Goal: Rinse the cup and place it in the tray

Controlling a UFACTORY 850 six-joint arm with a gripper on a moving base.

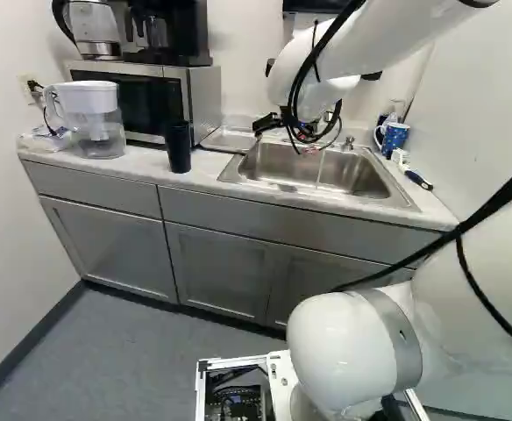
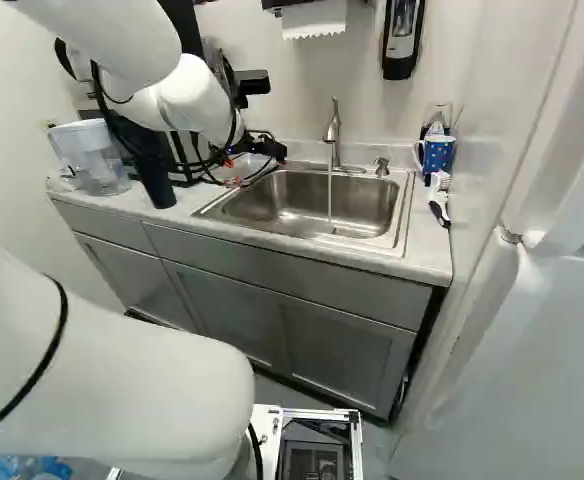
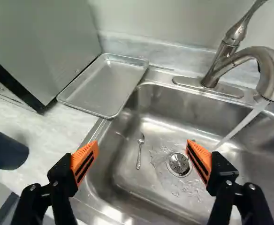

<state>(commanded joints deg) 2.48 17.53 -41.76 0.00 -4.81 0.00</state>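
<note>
Has the black fingers with orange pads [image 3: 84,158] spread wide, nothing held between, over the tray end of the stainless steel sink [image 3: 160,108]. Shows below and ahead, in the basin, a small metal spoon [image 3: 141,138] near the round metal drain [image 3: 178,163]. Seems to be at the pick-up step, with rinsing and placing both to come. Places the likely cup, a tall dark-blue cylindrical cup [image 3: 3,149], upright on the pale bench [image 3: 57,133], outside the fingers, off beside the one nearer the grey microwave [image 3: 48,42] and well apart from it. Calls for a sideways move over the bench, then lowering around the cup's smooth wall and closing, with care not to clip and tip it. Then calls for holding it under the clear water stream [image 3: 241,125] from the curved metal faucet [image 3: 270,70], before a turn to the shallow rectangular silver tray [image 3: 104,84], lying between microwave and sink, ahead of the fingers. Probably leaves aside the blue mug with pale dots [image 2: 437,153], farther out past the sink.
</note>
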